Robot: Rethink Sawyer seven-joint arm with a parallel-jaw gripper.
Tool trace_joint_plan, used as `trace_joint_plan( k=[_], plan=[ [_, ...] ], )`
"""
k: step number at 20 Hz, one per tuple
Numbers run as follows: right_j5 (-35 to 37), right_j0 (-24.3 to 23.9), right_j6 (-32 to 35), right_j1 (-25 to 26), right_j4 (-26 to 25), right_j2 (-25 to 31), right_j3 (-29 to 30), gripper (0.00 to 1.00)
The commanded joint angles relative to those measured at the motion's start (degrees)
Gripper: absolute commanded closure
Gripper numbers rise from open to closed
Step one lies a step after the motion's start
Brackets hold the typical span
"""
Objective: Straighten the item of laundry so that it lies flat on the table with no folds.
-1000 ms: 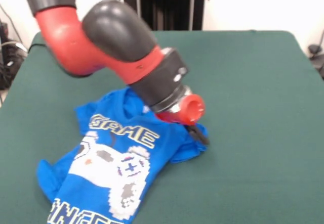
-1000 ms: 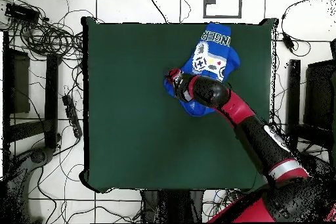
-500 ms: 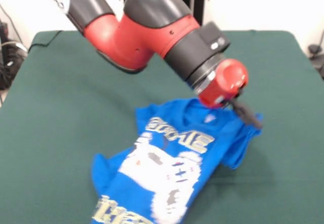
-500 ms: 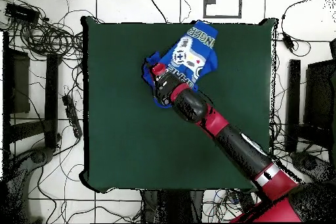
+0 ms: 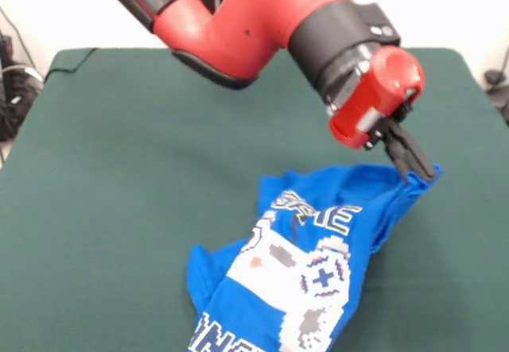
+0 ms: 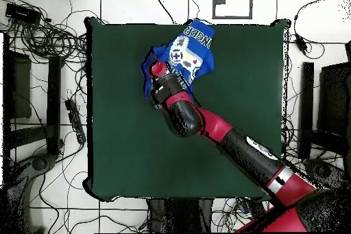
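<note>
Tool (image 5: 413,161): clamping narrow on the shirt's sleeve-and-shoulder edge, hanging from the red wrist, angling down and outward above the tabletop (image 5: 103,169).

Item of laundry (image 5: 306,261): lying print-side up, bright blue, with lettering and controller graphic showing; pinched corner lifting off the cloth, rest trailing away from the tool toward the front view's bottom edge, running out of that picture.

Position on tabletop: sitting near the edge farthest from the robot's base in the overhead view (image 6: 182,53), hem end reaching that edge, wide green cloth lying bare on the other three sides.

Relation to tool: touching at one corner only; tool standing at the shirt's upper end, body of the shirt spreading below and to one side of it.

Progress: looking partway at best; front panel mostly opening out, print readable.

Remaining: bunching and folding showing along the gripped sleeve and at the opposite lower side, where fabric is curling under; gripped corner needing laying down and both sleeves needing spreading before counting as flat.
</note>
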Motion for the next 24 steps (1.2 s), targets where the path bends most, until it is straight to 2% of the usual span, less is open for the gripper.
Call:
trace_joint_plan(
  k=[1,2,4,5,6,9,13,17,19,20,21,23,24],
  plan=[
    [-30.44,3.67,7.50,8.54,-15.47,-2.27,-10.24,1.00],
    [-31.31,4.57,16.42,13.52,-22.31,-2.09,-15.71,1.00],
    [-35.07,6.00,24.75,16.21,-26.48,-2.24,-19.80,1.00],
    [-33.91,6.22,30.49,16.56,-29.51,-1.95,-20.90,1.00],
    [-32.39,6.19,32.83,14.41,-33.06,-2.24,-20.90,1.00],
    [-30.00,5.70,37.20,10.24,-36.60,-2.76,-19.93,1.00],
    [-30.05,5.48,44.83,6.08,-44.30,-2.96,-21.41,1.00],
    [-25.82,5.60,45.82,2.32,-45.98,-4.75,-22.10,1.00],
    [-22.45,5.18,37.57,0.21,-41.27,-7.14,-20.07,1.00],
    [-21.78,4.92,28.34,-2.21,-35.78,-8.79,-17.72,1.00],
    [-22.00,5.08,23.54,-3.31,-32.33,-10.19,-16.64,1.00],
    [-26.42,7.05,4.51,-10.17,-17.05,-17.08,-11.07,1.00],
    [-27.07,8.98,1.52,-13.50,-12.80,-20.58,-9.51,1.00]
  ],
)
